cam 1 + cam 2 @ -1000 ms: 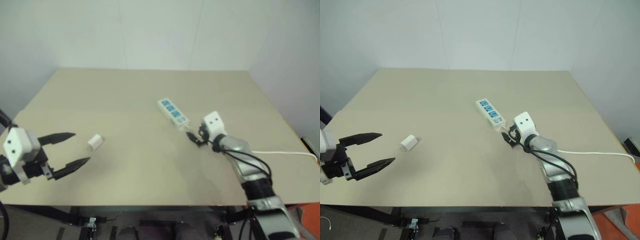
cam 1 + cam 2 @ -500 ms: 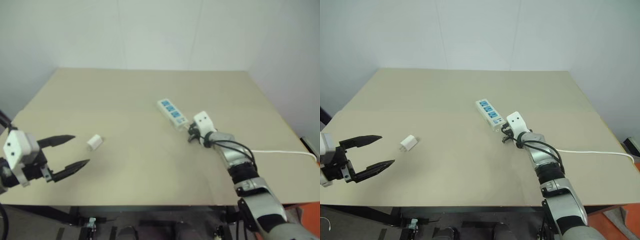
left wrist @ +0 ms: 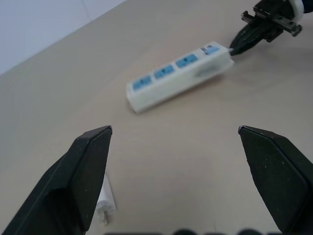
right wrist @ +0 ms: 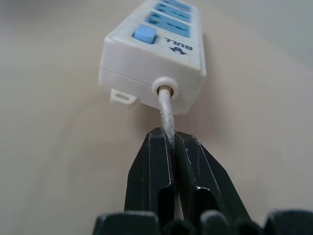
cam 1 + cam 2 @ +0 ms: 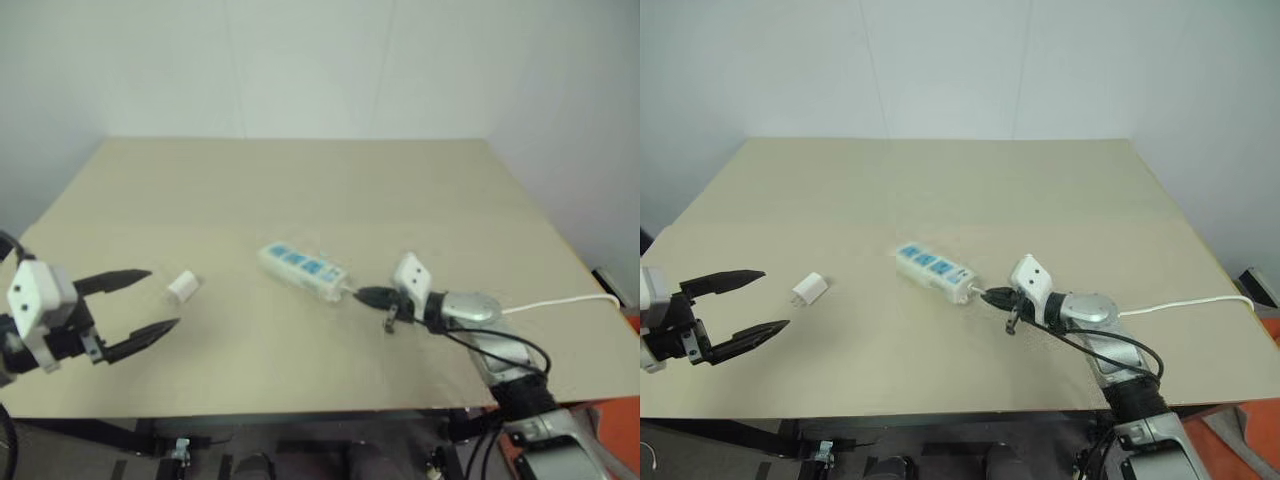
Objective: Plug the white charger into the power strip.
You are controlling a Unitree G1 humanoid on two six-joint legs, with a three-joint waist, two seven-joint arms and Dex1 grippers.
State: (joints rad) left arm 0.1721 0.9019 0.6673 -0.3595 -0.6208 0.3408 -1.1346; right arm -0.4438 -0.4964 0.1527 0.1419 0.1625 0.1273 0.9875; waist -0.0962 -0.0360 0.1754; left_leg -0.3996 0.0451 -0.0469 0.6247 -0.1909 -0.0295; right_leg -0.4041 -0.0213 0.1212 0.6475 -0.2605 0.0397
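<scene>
The power strip (image 5: 300,270) lies flat near the middle of the table, its blue sockets facing up. My right gripper (image 5: 358,295) is shut on the strip's thin white cable (image 4: 166,105), just behind the strip's end (image 4: 156,49). The white charger (image 5: 182,286) lies on the table to the left of the strip. My left gripper (image 5: 160,298) hovers open just left of the charger, with nothing between its fingers. In the left wrist view the charger (image 3: 105,205) sits beside one finger, and the strip (image 3: 178,78) lies farther off.
The tan table (image 5: 300,180) stands against a pale wall. The cable (image 5: 560,300) trails from my right gripper to the table's right edge. The near edge runs just below both grippers.
My right gripper shut on the cable and drew back, dragging the power strip nearer, leftward and turning it. The left gripper and charger stayed put.
</scene>
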